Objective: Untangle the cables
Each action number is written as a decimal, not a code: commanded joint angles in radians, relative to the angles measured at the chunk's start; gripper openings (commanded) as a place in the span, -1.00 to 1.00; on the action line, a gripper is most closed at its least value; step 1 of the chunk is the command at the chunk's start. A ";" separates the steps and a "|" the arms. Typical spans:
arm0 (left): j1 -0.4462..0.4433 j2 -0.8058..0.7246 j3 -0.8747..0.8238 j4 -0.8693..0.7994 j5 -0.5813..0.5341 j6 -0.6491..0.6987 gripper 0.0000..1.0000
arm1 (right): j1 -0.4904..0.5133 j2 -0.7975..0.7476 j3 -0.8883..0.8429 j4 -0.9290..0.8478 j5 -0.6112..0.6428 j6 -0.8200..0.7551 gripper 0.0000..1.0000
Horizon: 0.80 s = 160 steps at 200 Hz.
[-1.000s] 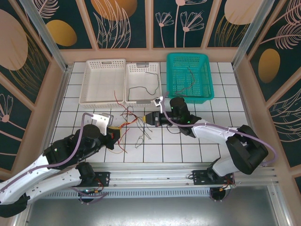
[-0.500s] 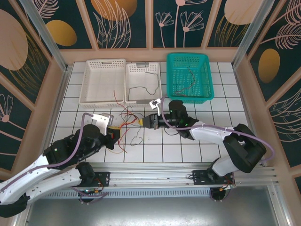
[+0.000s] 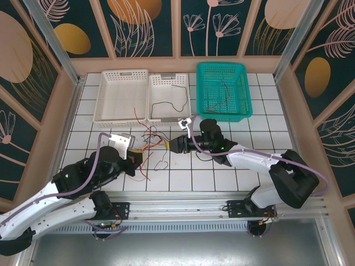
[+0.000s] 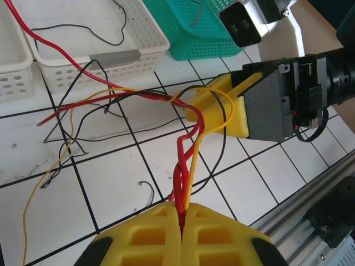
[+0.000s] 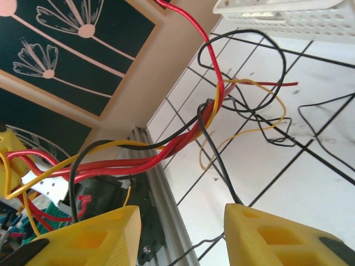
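The left gripper (image 4: 182, 213), at the bottom of its wrist view, was clamped tight on red and yellow strands of the cables (image 4: 186, 160), which twisted up toward the right gripper (image 4: 219, 111) at centre right. That gripper's jaws stood parted, a black wire passing between them. The tangle lay on the tiled worktop (image 3: 222, 172), lower centre of the overhead view, below the white baskets (image 3: 122, 94)

White tiled tabletop (image 3: 266, 111) with dark grid lines, teal wall panels (image 3: 222, 25) — pale floral motifs, wooden frames

No text, label, brand, number or sign is readable on anything here.
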 commanded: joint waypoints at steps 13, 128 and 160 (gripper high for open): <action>0.004 0.000 -0.005 0.039 0.014 0.024 -1.00 | 0.021 -0.151 0.018 -0.159 0.146 -0.166 -0.02; 0.004 0.004 -0.006 0.041 0.021 0.026 -1.00 | 0.015 -0.187 -0.110 -0.184 0.308 -0.276 0.17; 0.004 0.008 -0.005 0.040 0.021 0.026 -1.00 | 0.025 -0.169 -0.116 -0.130 0.343 -0.299 0.18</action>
